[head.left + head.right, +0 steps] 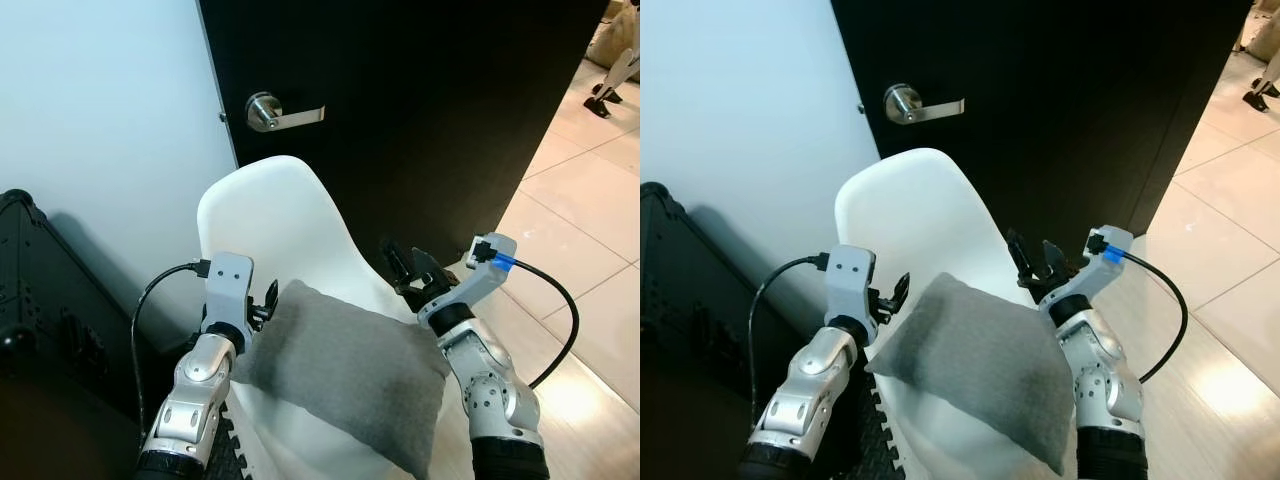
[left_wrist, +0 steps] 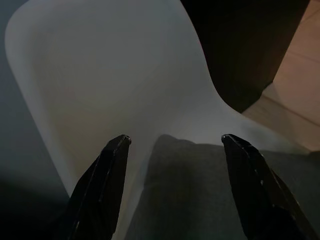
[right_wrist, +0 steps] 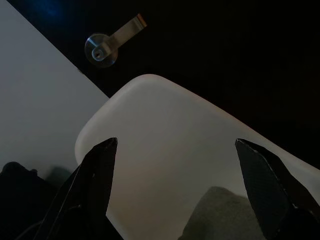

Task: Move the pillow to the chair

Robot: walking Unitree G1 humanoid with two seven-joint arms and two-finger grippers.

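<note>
The grey pillow [image 1: 345,375] lies on the seat of the white chair [image 1: 265,215], tilted with one corner raised toward the backrest and its lower corner down at the bottom of the head views, and how far it reaches over the seat front cannot be made out. The left gripper [image 1: 266,303] sits just beside the pillow's upper left corner; in the left wrist view its two black fingers [image 2: 102,187] are spread wide apart with the pillow's dark cloth [image 2: 200,195] lying between and beyond them, and whether either tip touches the cloth is hard to tell. The right gripper [image 1: 405,268] is near the pillow's upper right edge, raised a little above it, and the right wrist view shows its fingers [image 3: 87,187] likewise spread wide, holding nothing, with a corner of the pillow [image 3: 222,215] low between them. That same view looks up over the chair's curved back to the silver door handle [image 3: 107,45] on the black door [image 1: 420,110], which the left wrist view leaves out. Left of the chair stands a pale wall [image 1: 100,120] and a black case [image 1: 50,300], partly cut off by the frame edge. To the right is light tiled floor [image 1: 590,210].
</note>
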